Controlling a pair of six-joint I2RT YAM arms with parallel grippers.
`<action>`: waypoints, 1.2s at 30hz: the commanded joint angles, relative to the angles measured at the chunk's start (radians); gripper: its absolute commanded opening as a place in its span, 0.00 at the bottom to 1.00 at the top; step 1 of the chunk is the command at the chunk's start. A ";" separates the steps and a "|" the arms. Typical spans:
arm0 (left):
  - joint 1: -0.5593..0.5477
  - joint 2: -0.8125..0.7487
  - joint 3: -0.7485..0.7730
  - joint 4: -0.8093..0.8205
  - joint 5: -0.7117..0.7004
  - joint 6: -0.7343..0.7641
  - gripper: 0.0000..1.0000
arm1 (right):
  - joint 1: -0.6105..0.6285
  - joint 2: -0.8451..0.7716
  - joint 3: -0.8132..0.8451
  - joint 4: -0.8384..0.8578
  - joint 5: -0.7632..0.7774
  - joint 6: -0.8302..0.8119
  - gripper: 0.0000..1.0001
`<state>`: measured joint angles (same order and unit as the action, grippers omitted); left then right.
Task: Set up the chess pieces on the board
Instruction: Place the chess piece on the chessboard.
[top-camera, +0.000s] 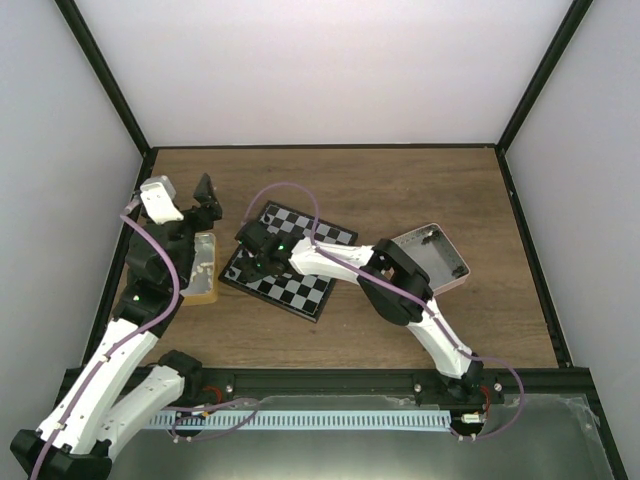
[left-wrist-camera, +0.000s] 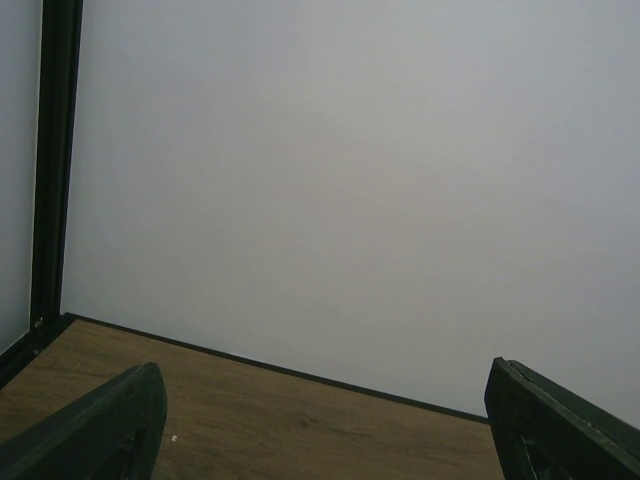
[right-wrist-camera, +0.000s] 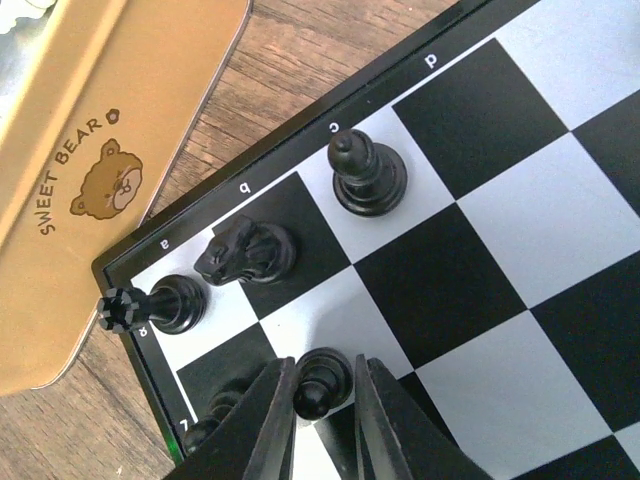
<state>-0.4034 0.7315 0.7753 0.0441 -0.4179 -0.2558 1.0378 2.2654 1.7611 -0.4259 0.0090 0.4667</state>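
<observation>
Tray side: left gripper (top-camera: 203, 201) spread wide above the tan tray (top-camera: 207, 290), left of the board (top-camera: 300, 292), likely keeping clear.
Board corner: black rook (right-wrist-camera: 160, 305), knight (right-wrist-camera: 245, 250) and bishop (right-wrist-camera: 365, 175) line its edge on home squares.
Second row: right gripper (right-wrist-camera: 322, 388) narrow around a black pawn (right-wrist-camera: 318, 380); gripping or letting go, cannot tell.

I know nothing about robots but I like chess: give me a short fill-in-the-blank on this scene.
1. The chess piece by the letter b on the board is a black ____.
2. The tan tray beside the board reads SWEET ____.
3. The right end effector has fingers flanking a black ____.
4. The left end effector is open and holds ____.
Missing words: knight; BEAR; pawn; nothing.
</observation>
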 joint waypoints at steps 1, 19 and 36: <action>0.005 -0.003 -0.003 0.027 0.000 0.013 0.89 | 0.011 0.013 0.048 -0.011 0.023 -0.003 0.18; 0.005 -0.003 -0.002 0.015 0.005 0.014 0.89 | 0.010 0.034 0.068 -0.008 0.030 0.007 0.15; 0.005 -0.014 0.004 0.012 0.007 0.013 0.89 | 0.010 -0.132 0.003 0.021 0.004 0.020 0.33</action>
<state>-0.4034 0.7315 0.7753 0.0433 -0.4168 -0.2535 1.0378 2.2463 1.7775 -0.4248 0.0036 0.4801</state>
